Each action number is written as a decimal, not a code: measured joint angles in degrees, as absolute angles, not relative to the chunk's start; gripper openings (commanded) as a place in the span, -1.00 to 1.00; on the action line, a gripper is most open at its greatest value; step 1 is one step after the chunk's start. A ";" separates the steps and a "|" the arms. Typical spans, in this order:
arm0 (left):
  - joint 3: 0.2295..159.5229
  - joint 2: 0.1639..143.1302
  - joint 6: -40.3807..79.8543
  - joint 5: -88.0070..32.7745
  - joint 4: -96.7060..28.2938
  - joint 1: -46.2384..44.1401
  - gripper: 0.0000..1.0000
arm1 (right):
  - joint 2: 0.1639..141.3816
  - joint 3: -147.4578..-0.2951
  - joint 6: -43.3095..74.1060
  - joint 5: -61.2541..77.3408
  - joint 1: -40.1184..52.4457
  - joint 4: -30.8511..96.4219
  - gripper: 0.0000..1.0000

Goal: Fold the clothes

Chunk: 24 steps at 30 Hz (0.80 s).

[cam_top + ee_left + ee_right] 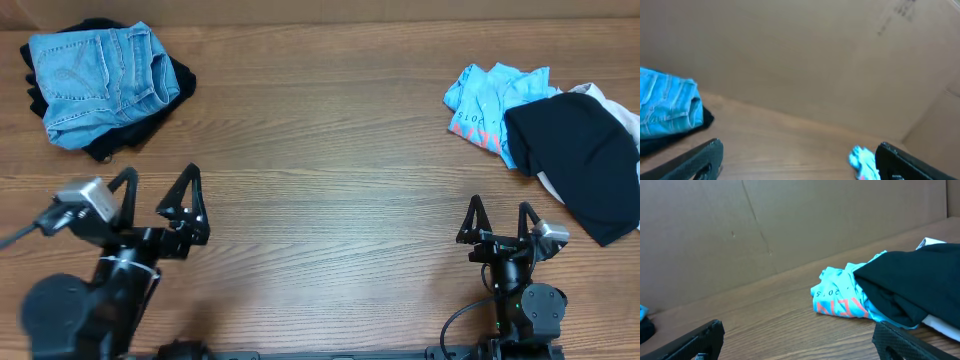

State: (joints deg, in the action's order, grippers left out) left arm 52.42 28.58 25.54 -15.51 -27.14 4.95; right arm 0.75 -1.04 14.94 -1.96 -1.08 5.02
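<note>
Folded light blue jeans (pixel 100 80) lie on a black garment (pixel 170 95) at the far left; they also show in the left wrist view (pixel 667 110). A crumpled pile sits at the far right: a light blue shirt with red lettering (pixel 485 105), a black garment (pixel 585 165) over it, and a white one (pixel 605 100) beneath. The right wrist view shows the blue shirt (pixel 840 300) and black garment (pixel 910 287). My left gripper (pixel 160 195) is open and empty near the front left. My right gripper (pixel 498 222) is open and empty near the front right.
The wooden table (pixel 330 170) runs between the two piles. A brown cardboard wall (pixel 765 225) stands behind the table's far edge.
</note>
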 measured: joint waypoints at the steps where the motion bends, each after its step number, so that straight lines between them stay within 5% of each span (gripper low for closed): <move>1: 48.80 27.11 25.32 -14.61 -24.91 4.49 1.00 | 0.75 -1.06 14.94 -1.93 -1.08 5.02 1.00; 12: 10.66 10.83 19.29 -5.06 2.00 4.03 1.00 | 0.80 -1.04 14.94 -1.93 -1.10 5.02 1.00; 24: 0.49 3.18 19.27 1.63 -2.68 0.34 1.00 | 0.80 -1.04 14.92 -1.93 -1.08 4.95 1.00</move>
